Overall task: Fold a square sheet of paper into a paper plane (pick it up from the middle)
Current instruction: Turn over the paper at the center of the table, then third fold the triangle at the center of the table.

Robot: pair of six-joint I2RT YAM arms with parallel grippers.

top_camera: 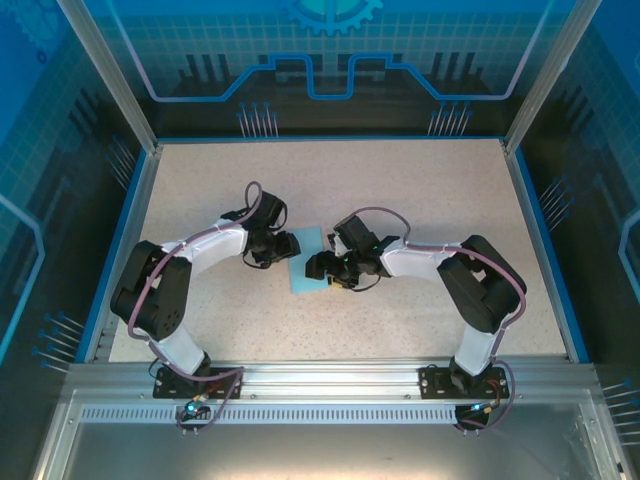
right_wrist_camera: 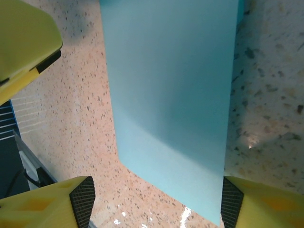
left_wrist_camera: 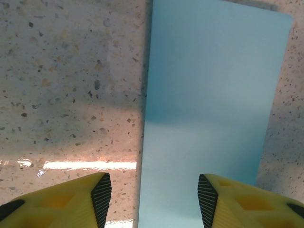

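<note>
A: Where's the paper (top_camera: 303, 278)?
B: Flat on the table (top_camera: 420, 190), near its middle. Left gripper (top_camera: 284, 246) at its 10 o'clock, right gripper (top_camera: 323, 268) at 4.
A: Gripping it?
B: No, both stand spread over it, grasping nothing

- no words, numbers or brand names can be read in any of the views.
- the one sign-like mark is a cyan gear emblem (top_camera: 330, 12) printed on the back wall (top_camera: 330, 60) of the enclosure. the top edge of the overhead view cuts it off, and it carries no lettering that can be made out.
- blue circuit-style lines run across the same wall below the emblem. they are a pattern only, not letters.
</note>
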